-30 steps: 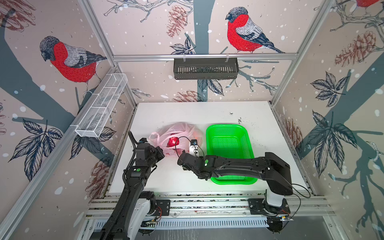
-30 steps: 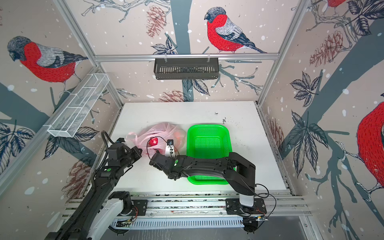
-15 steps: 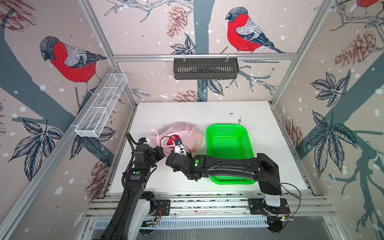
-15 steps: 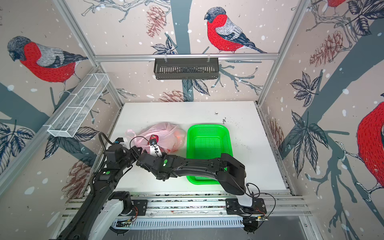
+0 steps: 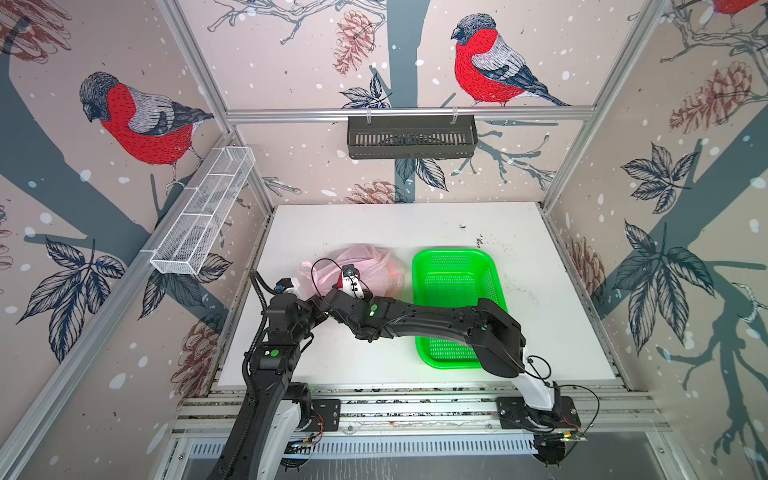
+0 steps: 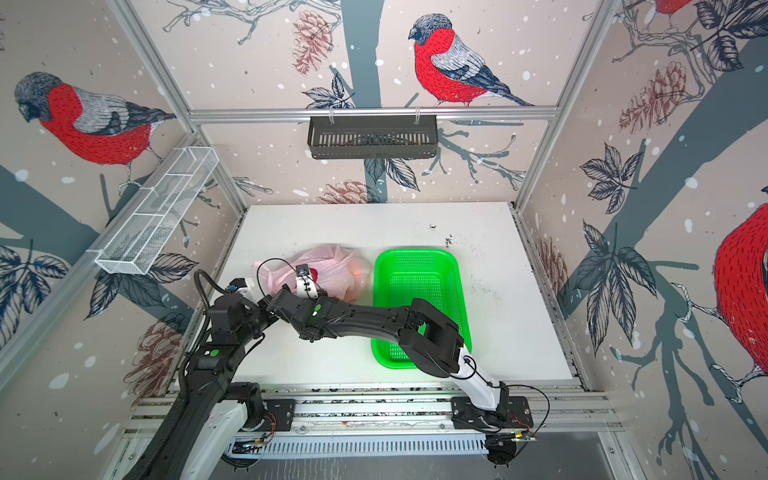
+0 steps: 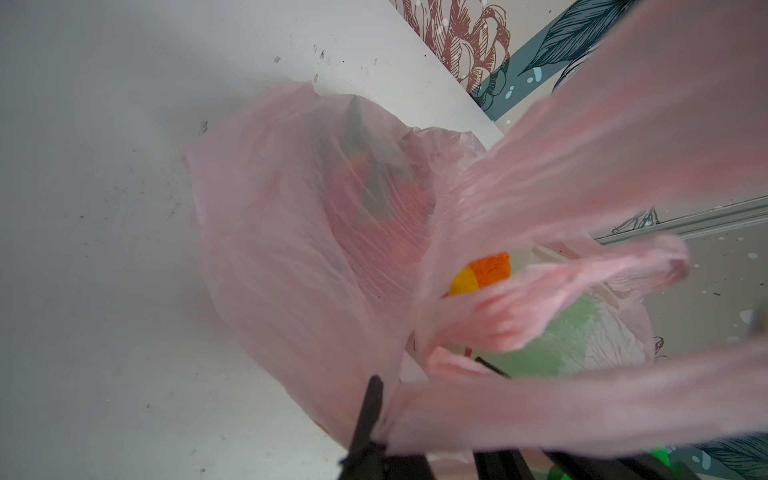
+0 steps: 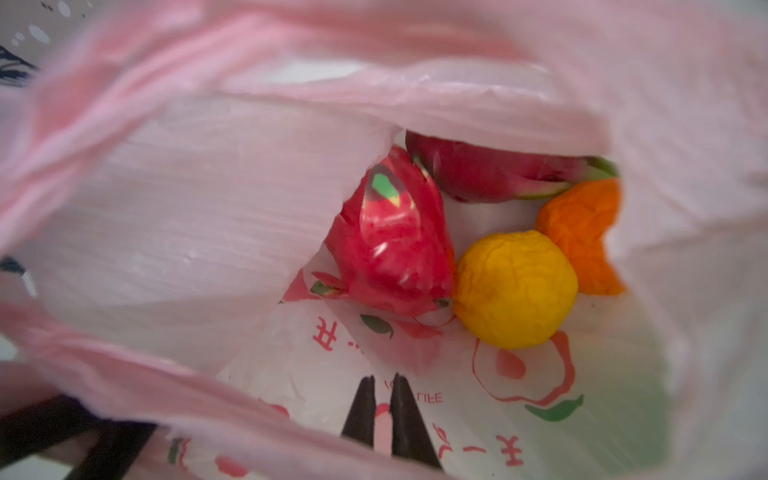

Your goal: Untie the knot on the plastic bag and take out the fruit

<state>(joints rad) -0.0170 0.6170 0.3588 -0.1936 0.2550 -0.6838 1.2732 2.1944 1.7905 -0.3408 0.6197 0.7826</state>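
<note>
left gripper pinches the plastic bag handle; right gripper jaws nearly together inside it, the fruit just ahead, untouched.

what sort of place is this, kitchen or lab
Probably a robot test cell, not a home: an aluminium frame boxes in a white table, bird-print panels serve as walls, and a left arm and right arm are mounted on a front rail.

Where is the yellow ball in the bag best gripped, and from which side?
Probably across the yellow ball at its widest, entering through the open mouth of the plastic bag, where the right gripper sits. It is round, its near face bare; a dragon fruit touches one flank and the orange ball crowds behind.
</note>
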